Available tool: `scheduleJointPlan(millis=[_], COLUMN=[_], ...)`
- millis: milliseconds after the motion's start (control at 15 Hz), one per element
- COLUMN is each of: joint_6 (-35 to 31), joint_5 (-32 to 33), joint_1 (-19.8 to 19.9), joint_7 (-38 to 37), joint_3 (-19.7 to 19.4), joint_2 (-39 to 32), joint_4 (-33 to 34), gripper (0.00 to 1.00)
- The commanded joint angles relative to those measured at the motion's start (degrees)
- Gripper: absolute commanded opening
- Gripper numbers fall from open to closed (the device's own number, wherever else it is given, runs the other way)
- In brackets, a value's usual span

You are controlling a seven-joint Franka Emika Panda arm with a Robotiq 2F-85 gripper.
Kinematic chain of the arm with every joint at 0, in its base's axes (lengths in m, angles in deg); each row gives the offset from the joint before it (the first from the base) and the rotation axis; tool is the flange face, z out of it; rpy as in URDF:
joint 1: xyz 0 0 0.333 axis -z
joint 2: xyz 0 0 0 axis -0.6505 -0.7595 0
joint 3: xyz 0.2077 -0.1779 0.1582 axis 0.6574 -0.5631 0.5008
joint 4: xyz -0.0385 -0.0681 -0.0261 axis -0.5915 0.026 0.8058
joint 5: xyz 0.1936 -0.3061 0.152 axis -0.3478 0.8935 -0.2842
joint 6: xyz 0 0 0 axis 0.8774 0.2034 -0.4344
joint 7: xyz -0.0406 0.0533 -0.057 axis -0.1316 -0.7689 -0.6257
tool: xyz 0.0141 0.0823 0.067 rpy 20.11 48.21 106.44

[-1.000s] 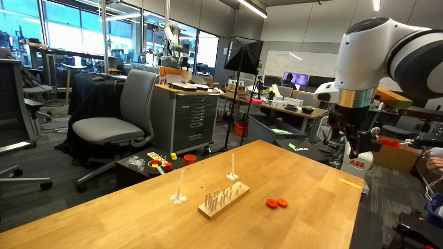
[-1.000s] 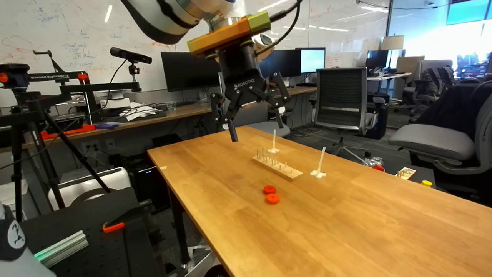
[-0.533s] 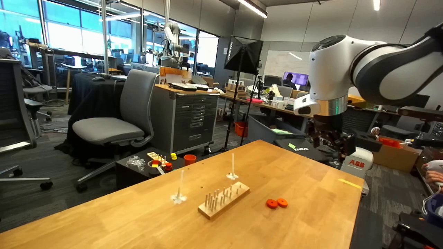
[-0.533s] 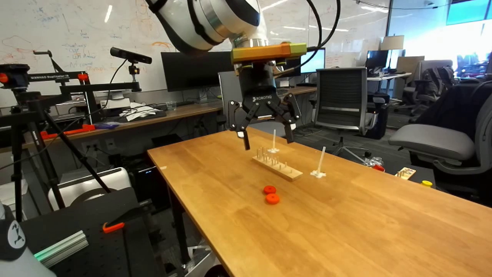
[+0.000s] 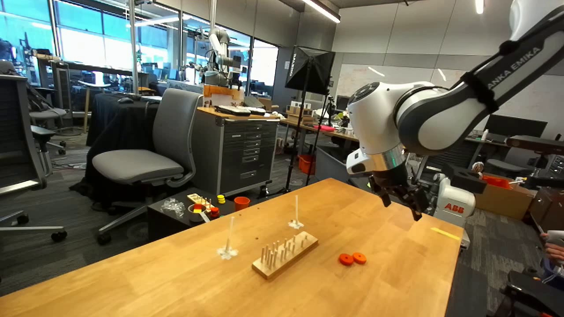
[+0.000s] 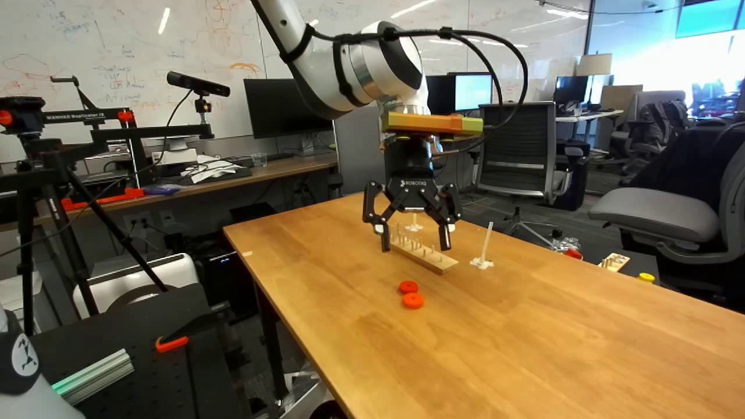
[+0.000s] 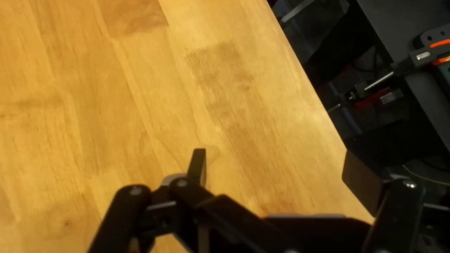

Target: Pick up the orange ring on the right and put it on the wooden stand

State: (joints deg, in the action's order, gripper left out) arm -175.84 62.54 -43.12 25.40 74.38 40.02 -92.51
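The ring, flat on the table just beside its twin, looks light and stiff, best pinched across its outer edge by the gripper, whose jaws stand apart.

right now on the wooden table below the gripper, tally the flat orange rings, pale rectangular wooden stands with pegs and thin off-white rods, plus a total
Flat orange rings: 2
Pale rectangular wooden stand with pegs: 1
Thin off-white rods: 2
Total: 5
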Motion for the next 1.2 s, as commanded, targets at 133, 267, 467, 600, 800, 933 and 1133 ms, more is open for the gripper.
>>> scheduleJointPlan(millis=[133, 267, 467, 600, 800, 933, 1133], joint_6=[4.46, 3.77, 3.02, 3.22, 1.76, 1.76, -2.15], joint_5=[-2.57, -5.80, -9.68, -10.56, -9.20, -9.23, -13.12], joint_1=[-1.39, -0.82, -0.12, -0.07, -0.23, -0.18, 1.93], joint_7=[-5.24, -6.26, -6.75, -6.83, -6.64, -6.72, -3.77], joint_3=[-0.37, 0.08, 0.43, 0.22, 0.09, 0.08, 2.14], joint_2=[-10.69, -13.12, -15.43, -16.10, -15.75, -15.92, -15.99], joint_4=[11.78, 13.93, 15.43, 15.51, 13.91, 14.06, 12.38], gripper=[1.00, 1.00, 1.00, 1.00, 1.00, 1.00, 1.00])
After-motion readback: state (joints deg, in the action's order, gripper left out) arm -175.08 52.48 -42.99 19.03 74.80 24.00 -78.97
